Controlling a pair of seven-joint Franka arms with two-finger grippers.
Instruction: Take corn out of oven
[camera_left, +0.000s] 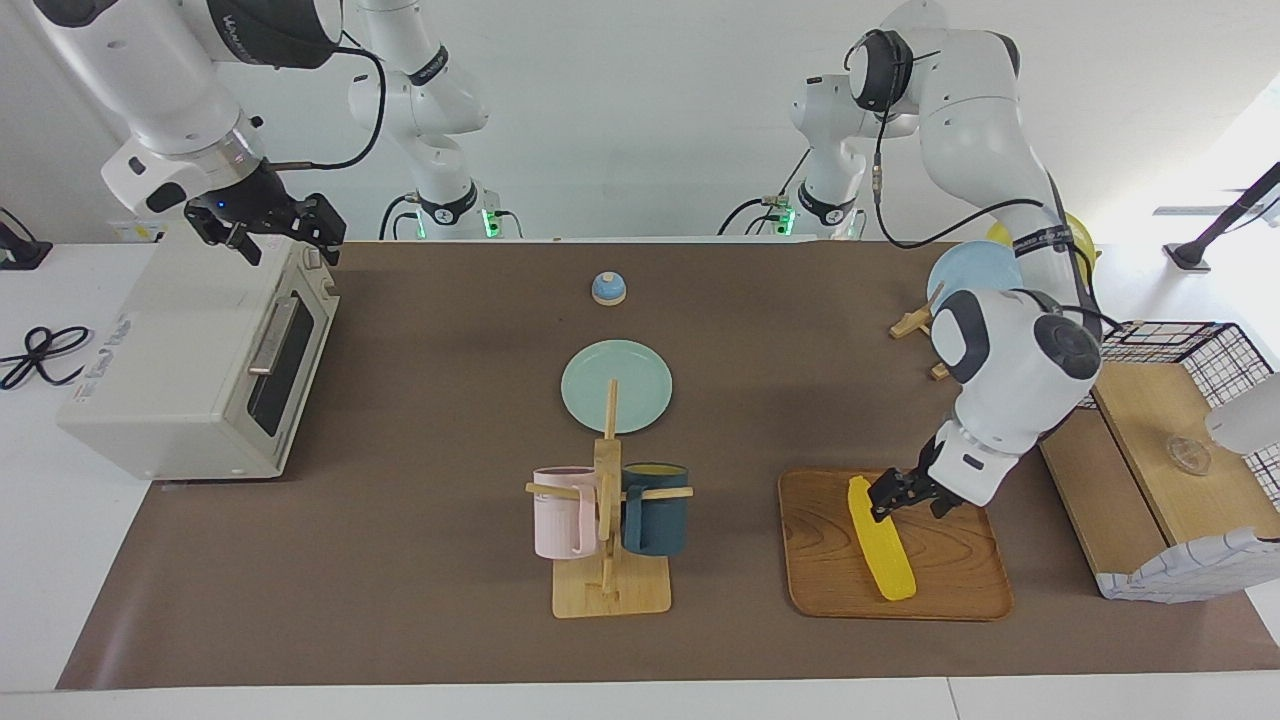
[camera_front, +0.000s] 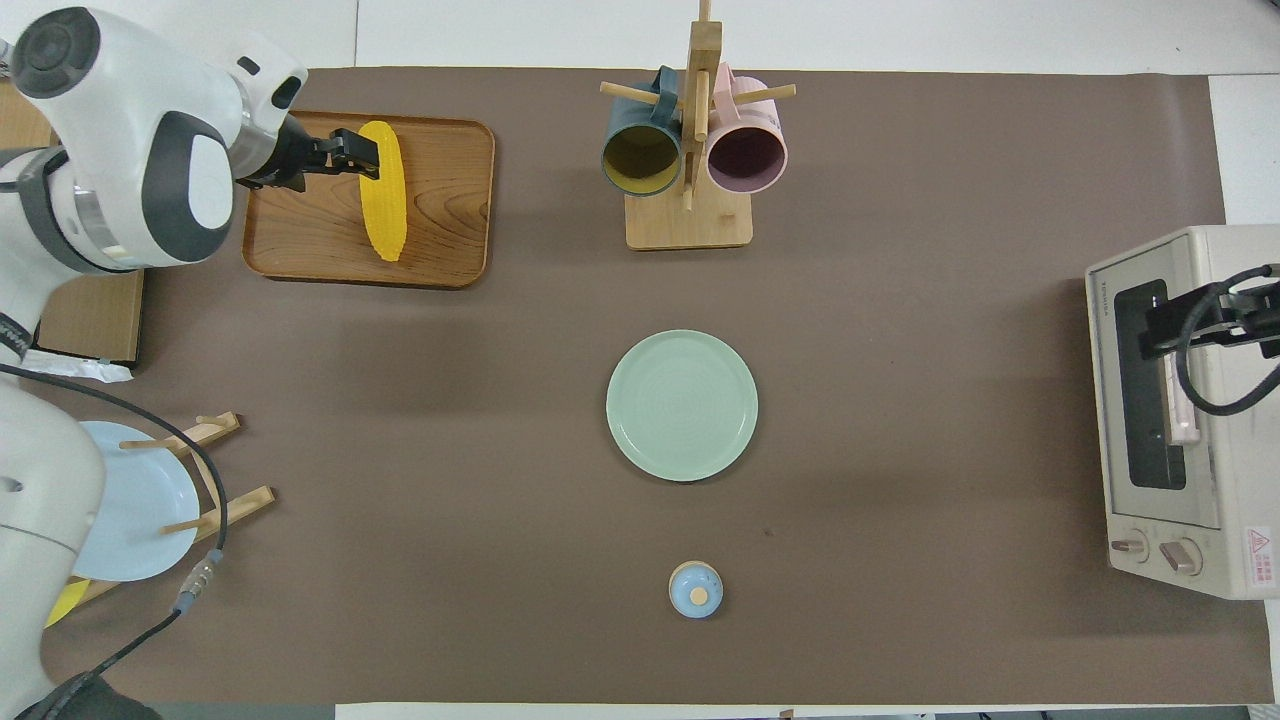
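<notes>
Corn cob (camera_left: 880, 540): flat on wooden tray (camera_left: 960, 590), long axis 11-to-5 in facing view, just at 8 o'clock of left gripper (camera_left: 893, 497), open and empty; right gripper (camera_left: 268, 226), open, over oven (camera_left: 190, 350).

A white wall (camera_left: 640, 110) rises past the brown-covered table (camera_left: 450, 350).

- You could not see inside the oven (camera_left: 195, 360); its door was shut and the window was dark.
- In the overhead view the oven (camera_front: 1190, 410) was cut off by the picture's edge, as was most of the right arm.
- The yellow plate (camera_left: 1080, 235) sat mostly hidden by the left arm.
- The basket (camera_left: 1175, 345) was cut off in the facing view.
</notes>
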